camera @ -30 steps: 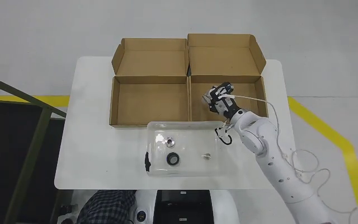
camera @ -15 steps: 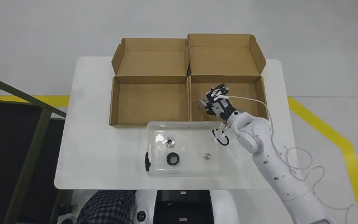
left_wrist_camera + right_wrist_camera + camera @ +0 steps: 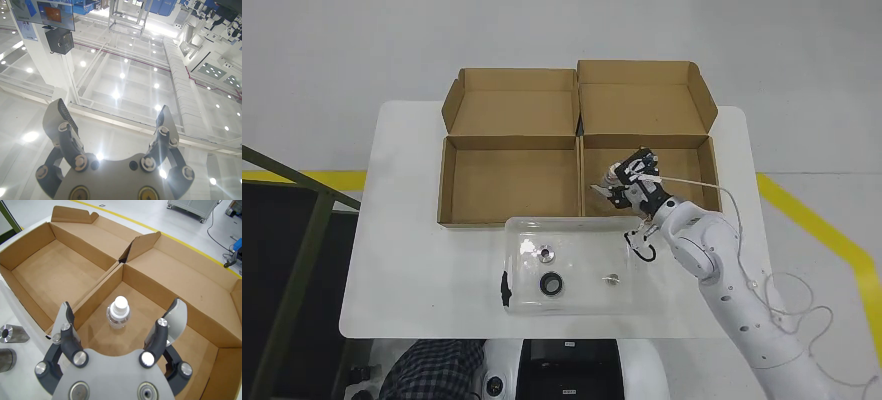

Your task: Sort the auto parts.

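left gripper [image 3: 111, 105]: fingers spread apart, nothing between them, pointing up at a ceiling.
clear tray [image 3: 577, 221]: on the white table [image 3: 412, 230], nearest the robot; it holds a black ring [image 3: 553, 285], a silver part [image 3: 544, 254] and a small bolt [image 3: 612, 279].
right gripper [image 3: 122, 306]: released, fingers wide apart, hanging above the near part of the right box [image 3: 170, 275].
bottle [image 3: 118, 315]: clear, with a white cap, upright on the right box's floor, below the open fingers, untouched.
left box [image 3: 56, 266]: beside the right box, walls touching.
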Controlling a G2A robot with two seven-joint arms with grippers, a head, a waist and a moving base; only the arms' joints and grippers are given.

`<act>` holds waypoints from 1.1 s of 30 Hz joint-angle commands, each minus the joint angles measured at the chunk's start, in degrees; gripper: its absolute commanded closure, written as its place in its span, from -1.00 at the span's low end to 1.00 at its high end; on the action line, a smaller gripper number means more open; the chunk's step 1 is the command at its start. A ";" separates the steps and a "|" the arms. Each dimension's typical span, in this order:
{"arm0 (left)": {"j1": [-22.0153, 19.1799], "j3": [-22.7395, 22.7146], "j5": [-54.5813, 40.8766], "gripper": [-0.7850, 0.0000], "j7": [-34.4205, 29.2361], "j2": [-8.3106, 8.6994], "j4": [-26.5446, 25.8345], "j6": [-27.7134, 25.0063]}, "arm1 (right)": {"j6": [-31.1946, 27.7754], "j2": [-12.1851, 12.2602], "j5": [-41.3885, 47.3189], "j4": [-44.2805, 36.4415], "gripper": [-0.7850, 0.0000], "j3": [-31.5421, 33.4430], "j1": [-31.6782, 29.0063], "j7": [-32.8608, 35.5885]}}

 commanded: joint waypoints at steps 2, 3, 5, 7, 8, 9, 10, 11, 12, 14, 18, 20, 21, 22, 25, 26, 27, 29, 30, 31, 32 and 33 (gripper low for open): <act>0.00 0.00 0.00 -1.00 0.00 0.00 0.00 0.00 | -0.46 0.30 -0.47 -3.09 -1.00 1.45 -1.43 0.21; 0.00 0.00 0.00 -1.00 0.00 0.00 0.00 0.00 | -0.63 0.41 -0.66 -4.20 -1.00 1.98 -1.99 0.27; 0.00 0.00 0.00 -1.00 0.00 0.00 0.00 0.00 | -1.27 0.64 -1.04 -6.44 -1.00 2.98 -3.21 0.40; 0.00 0.00 0.00 -1.00 0.00 0.00 0.00 0.00 | -2.17 0.89 -1.58 -8.86 -1.00 3.91 -4.64 0.52; 0.00 0.00 0.00 -1.00 0.00 0.00 0.00 0.00 | -2.87 1.02 -1.79 -10.17 -1.00 4.33 -5.46 0.59; 0.00 0.00 0.00 -1.00 0.00 0.00 0.00 0.00 | -3.56 1.17 -2.10 -11.45 -1.00 4.77 -6.32 0.71; 0.00 0.00 0.00 -1.00 0.00 0.00 0.00 0.00 | -4.27 1.32 -2.45 -12.62 -1.00 5.22 -7.17 0.91; 0.00 0.00 0.00 -1.00 0.00 0.00 0.00 0.00 | -5.16 1.48 -2.95 -13.74 -1.00 5.62 -8.00 1.14; 0.00 0.00 0.00 -1.00 0.00 0.00 0.00 0.00 | -6.34 1.63 -3.30 -14.81 -1.00 5.91 -8.88 1.30; 0.00 0.00 0.00 -1.00 0.00 0.00 0.00 0.00 | -9.65 1.99 -3.44 -16.42 -1.00 6.49 -10.48 2.15; 0.00 0.00 0.00 -1.00 0.00 0.00 0.00 0.00 | -14.48 2.65 -4.06 -19.68 -1.00 7.88 -13.60 3.88; 0.00 0.00 0.00 -1.00 0.00 0.00 0.00 0.00 | -16.71 2.99 -4.61 -21.14 -1.00 8.61 -15.23 4.60; 0.00 0.00 0.00 -1.00 0.00 0.00 0.00 0.00 | -18.28 3.21 -5.21 -21.99 -1.00 8.95 -16.25 5.19; 0.00 0.00 0.00 -1.00 0.00 0.00 0.00 0.00 | -19.10 3.35 -5.60 -22.56 -1.00 9.21 -16.93 5.45; 0.00 0.00 0.00 -1.00 0.00 0.00 0.00 0.00 | -22.06 3.76 -7.63 -24.04 -1.00 9.41 -18.65 6.35; 0.00 0.00 0.00 -1.00 0.00 0.00 0.00 0.00 | -23.09 3.91 -8.57 -24.57 -1.00 9.43 -19.26 6.62; 0.00 0.00 0.00 -1.00 0.00 0.00 0.00 0.00 | -24.19 4.07 -9.67 -25.01 -1.00 9.43 -19.81 6.97; 0.00 0.00 0.00 -1.00 0.00 0.00 0.00 0.00 | -25.75 4.34 -11.77 -25.67 -1.00 9.45 -20.75 7.45; 0.00 0.00 0.00 -1.00 0.00 0.00 0.00 0.00 | -26.55 4.46 -12.64 -25.88 -1.00 9.39 -21.11 7.69; 0.00 0.00 0.00 -1.00 0.00 0.00 0.00 0.00 | -27.62 4.58 -13.33 -25.98 -1.00 9.24 -21.36 8.01; 0.00 0.00 0.00 -1.00 0.00 0.00 0.00 0.00 | -28.75 4.68 -13.64 -26.00 -1.00 9.02 -21.57 8.17; 0.00 0.00 0.00 -1.00 0.00 0.00 0.00 0.00 | -29.97 4.79 -13.55 -25.86 -1.00 8.91 -21.67 8.16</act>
